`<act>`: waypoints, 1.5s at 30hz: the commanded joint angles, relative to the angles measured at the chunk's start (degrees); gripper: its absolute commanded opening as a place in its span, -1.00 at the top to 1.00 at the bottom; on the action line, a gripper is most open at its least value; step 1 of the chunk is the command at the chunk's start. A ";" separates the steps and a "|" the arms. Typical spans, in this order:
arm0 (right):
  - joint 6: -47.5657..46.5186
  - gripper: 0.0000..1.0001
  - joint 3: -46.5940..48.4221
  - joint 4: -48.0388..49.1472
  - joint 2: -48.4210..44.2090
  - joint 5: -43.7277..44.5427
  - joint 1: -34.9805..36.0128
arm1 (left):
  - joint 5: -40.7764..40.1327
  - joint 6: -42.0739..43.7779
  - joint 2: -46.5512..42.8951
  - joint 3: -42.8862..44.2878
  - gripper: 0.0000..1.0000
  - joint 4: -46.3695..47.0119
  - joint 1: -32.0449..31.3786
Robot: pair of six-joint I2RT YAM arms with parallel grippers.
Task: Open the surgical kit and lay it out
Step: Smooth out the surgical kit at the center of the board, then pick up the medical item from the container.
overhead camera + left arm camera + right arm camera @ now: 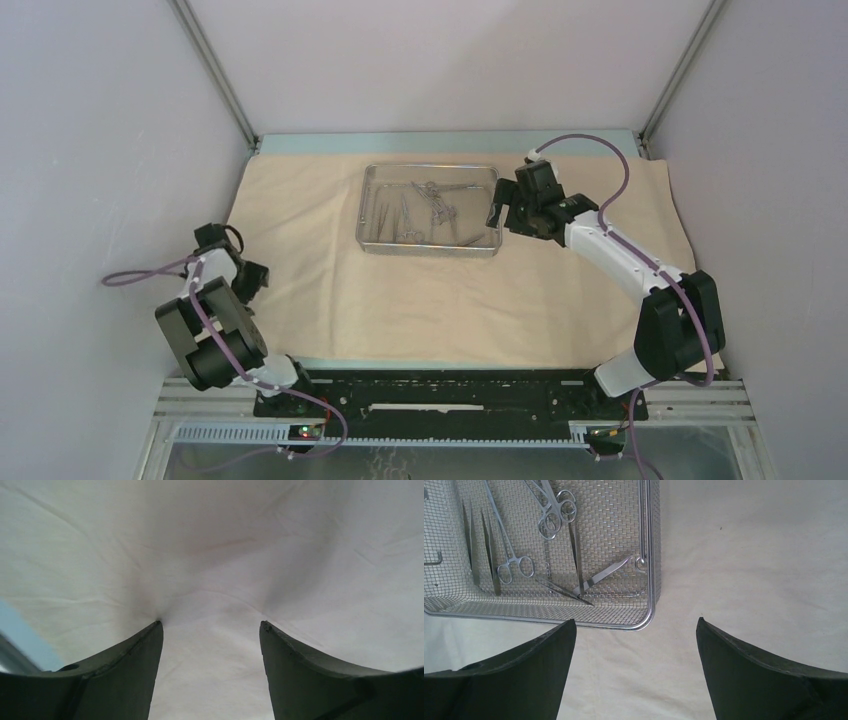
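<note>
The beige wrapping cloth [400, 290] lies spread flat over the table. The steel mesh tray [372, 245] stands on it at the back middle and holds several forceps [432, 198], scissors and tweezers. In the right wrist view the tray's near right corner [644, 622] shows, with ring-handled forceps [514, 562] and tweezers [486, 540] inside. My right gripper [497, 212] is open and empty, just right of the tray, above the cloth [734, 555]. My left gripper [252, 280] is open and empty at the cloth's left edge, its fingertips [155, 630] close to the cloth [210, 555].
Grey walls close in the left, right and back. A pale blue table edge [440, 143] shows behind the cloth and in the left wrist view [20, 640]. The arm bases stand on a black rail [450, 395] at the near edge.
</note>
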 commanded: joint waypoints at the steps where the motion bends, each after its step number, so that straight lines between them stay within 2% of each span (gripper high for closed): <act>1: -2.10 -0.96 0.82 2.57 -1.65 -1.89 -0.96 | -11.35 6.15 0.05 5.49 -0.51 -5.77 0.38; 5: -2.84 -0.98 0.92 3.30 -1.40 -2.85 -1.49 | -11.41 10.41 -1.73 8.31 -0.51 -4.94 -2.74; 8: -3.84 -0.96 1.57 3.57 -1.29 -2.43 -0.98 | -11.75 12.36 -3.78 11.52 -0.53 -5.85 -10.39; 13: -7.08 -0.84 6.73 2.31 2.53 -1.03 1.70 | -6.38 13.49 -7.79 15.12 -0.53 -5.49 -22.07; 19: -12.16 -0.76 16.65 0.25 12.10 0.89 5.27 | -3.67 17.56 -12.55 17.56 -0.55 -7.13 -34.44; 23: -19.16 -0.50 26.32 -2.54 20.84 2.72 9.04 | -1.25 20.37 -15.39 16.69 -0.56 -7.03 -40.97; 25: -22.92 -0.46 30.10 -2.86 24.92 3.45 10.25 | -0.21 21.85 -15.67 16.32 -0.56 -7.20 -43.94; 31: -30.35 -0.37 38.02 -3.77 34.77 0.93 9.79 | 3.08 23.22 -16.79 13.54 -0.58 -4.81 -48.55; 36: -32.27 -0.03 46.92 -8.17 41.82 -1.40 8.29 | 3.85 24.46 -17.85 13.73 -0.58 -3.94 -48.78; 39: -33.18 0.08 50.21 -9.33 44.55 -1.43 8.44 | 4.08 24.72 -18.78 12.75 -0.59 -3.19 -48.79; 45: -33.40 0.12 53.06 -10.62 48.13 -1.37 8.74 | 5.78 24.53 -19.00 11.94 -0.59 -2.55 -48.78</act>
